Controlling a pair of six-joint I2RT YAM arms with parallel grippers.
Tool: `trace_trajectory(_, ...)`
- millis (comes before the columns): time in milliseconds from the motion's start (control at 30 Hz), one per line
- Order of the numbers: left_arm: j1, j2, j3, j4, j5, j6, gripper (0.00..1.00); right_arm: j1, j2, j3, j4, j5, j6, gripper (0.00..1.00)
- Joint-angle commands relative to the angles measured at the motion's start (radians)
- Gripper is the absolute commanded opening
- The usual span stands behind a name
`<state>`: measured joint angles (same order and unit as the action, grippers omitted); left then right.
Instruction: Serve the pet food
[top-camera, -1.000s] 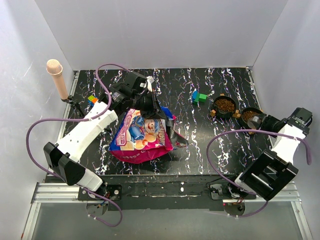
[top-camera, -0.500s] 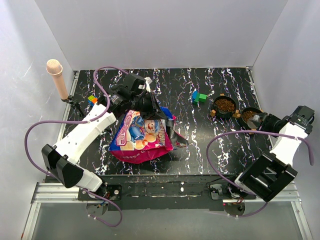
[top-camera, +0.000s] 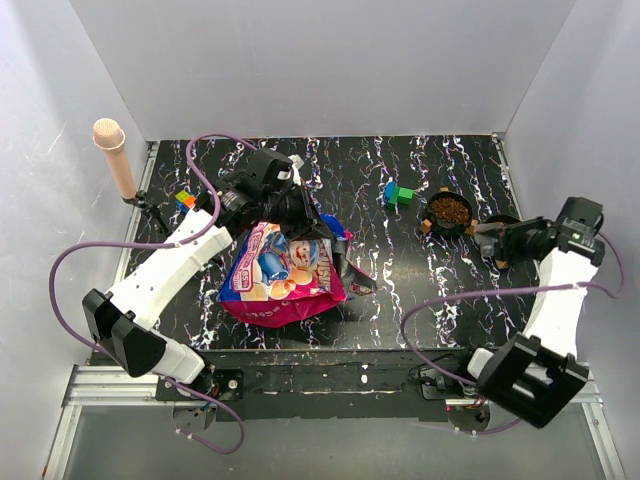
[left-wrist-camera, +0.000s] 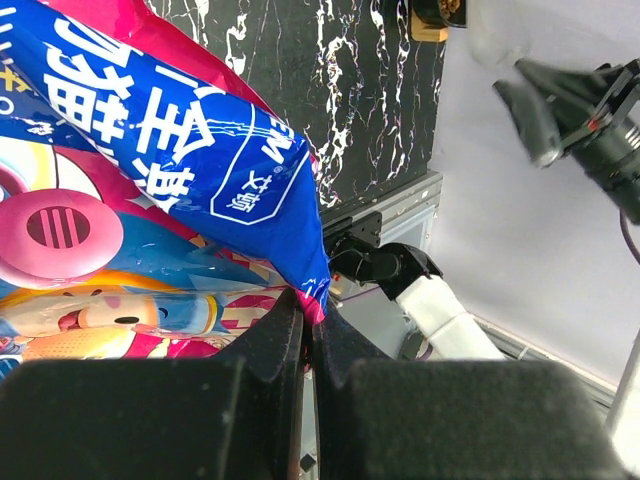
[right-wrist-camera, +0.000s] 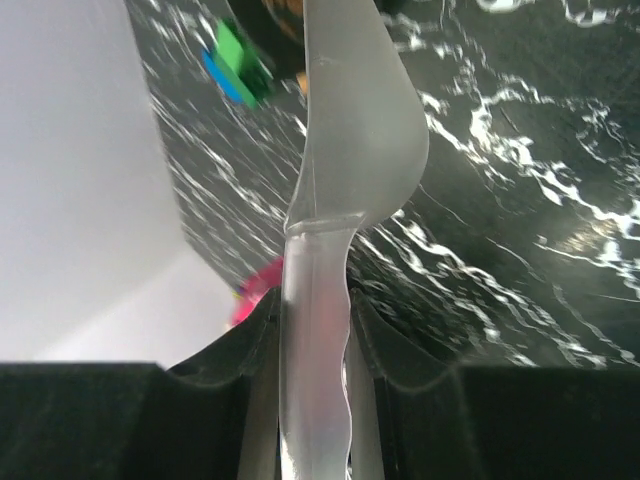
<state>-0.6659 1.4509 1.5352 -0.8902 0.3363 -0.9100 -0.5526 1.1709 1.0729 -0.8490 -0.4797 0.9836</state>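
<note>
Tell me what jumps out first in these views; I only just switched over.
The glossy pink-and-blue bag catches the eye first. It lies left of centre on the black marbled table, with the left pincer shut on its far end. On the right side, the right pincer grips a clear scoop near a black bowl of brown kibble.

White Chinese characters on pet food bag (left-wrist-camera: 215, 165), not clearly legible
</note>
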Motion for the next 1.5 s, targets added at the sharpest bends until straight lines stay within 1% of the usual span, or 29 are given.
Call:
trace_trajectory(0,0.002,-0.069,0.01,0.033,-0.059,-0.01,0.0,0.13,-0.137,-0.085,-0.084,0.013,-0.294,0.01)
trace_trajectory(67,0.002,-0.075,-0.02,0.045,-0.08,0.0,0.0,0.218,-0.2,-0.128,-0.102,0.001,-0.354,0.01)
trace_trajectory(100,0.002,-0.078,-0.026,0.043,-0.098,0.006,0.0,0.282,-0.245,-0.139,-0.104,-0.019,-0.379,0.01)
trace_trajectory(133,0.002,-0.081,-0.029,0.036,-0.12,0.019,0.0,0.331,-0.279,-0.145,-0.099,-0.054,-0.397,0.01)
trace_trajectory(200,0.002,-0.075,-0.017,0.014,-0.132,0.054,0.0,0.431,-0.327,-0.133,-0.091,-0.178,-0.445,0.01)
trace_trajectory(267,0.003,-0.043,0.026,-0.03,-0.125,0.086,0.0,0.547,-0.349,-0.101,-0.128,-0.223,-0.459,0.01)
trace_trajectory(333,0.003,-0.012,0.072,-0.055,-0.096,0.127,0.0,0.676,-0.352,-0.073,-0.151,-0.255,-0.453,0.01)
trace_trajectory(467,0.003,0.017,0.083,-0.049,-0.02,0.195,0.0,0.903,-0.332,-0.008,-0.182,-0.263,-0.476,0.01)
trace_trajectory(500,0.002,0.023,0.085,-0.049,-0.01,0.209,0.0,0.936,-0.321,0.007,-0.189,-0.29,-0.491,0.01)
trace_trajectory(600,0.003,0.032,0.098,-0.056,0.042,0.246,0.0,1.017,-0.266,0.062,-0.223,-0.295,-0.549,0.01)
trace_trajectory(667,0.002,0.042,0.114,-0.082,0.072,0.278,0.0,1.049,-0.222,0.084,-0.222,-0.306,-0.58,0.01)
trace_trajectory(733,0.003,0.049,0.123,-0.104,0.111,0.302,0.0,1.074,-0.168,0.11,-0.217,-0.235,-0.592,0.01)
trace_trajectory(800,0.003,0.051,0.125,-0.113,0.154,0.312,0.0,1.102,-0.113,0.128,-0.168,-0.234,-0.582,0.01)
trace_trajectory(933,0.002,0.039,0.112,-0.084,0.249,0.292,0.0,1.152,0.06,0.196,-0.148,-0.064,-0.504,0.01)
trace_trajectory(1033,0.0,0.031,0.109,-0.07,0.291,0.264,0.0,1.169,0.166,0.21,-0.153,0.016,-0.467,0.01)
trace_trajectory(1100,0.0,0.02,0.105,-0.07,0.271,0.247,0.0,1.169,0.22,0.208,-0.156,0.027,-0.485,0.01)
trace_trajectory(1233,-0.017,0.006,0.091,-0.069,0.207,0.201,0.0,1.171,0.237,0.203,-0.156,0.082,-0.526,0.01)
trace_trajectory(1367,-0.099,0.029,0.12,-0.062,0.17,0.166,0.0,1.171,0.275,0.225,-0.151,0.087,-0.546,0.01)
trace_trajectory(1400,-0.139,0.041,0.129,-0.062,0.159,0.168,0.0,1.172,0.297,0.228,-0.145,0.093,-0.548,0.01)
trace_trajectory(1467,-0.182,0.052,0.131,-0.061,0.123,0.16,0.0,1.175,0.354,0.237,-0.142,0.107,-0.553,0.01)
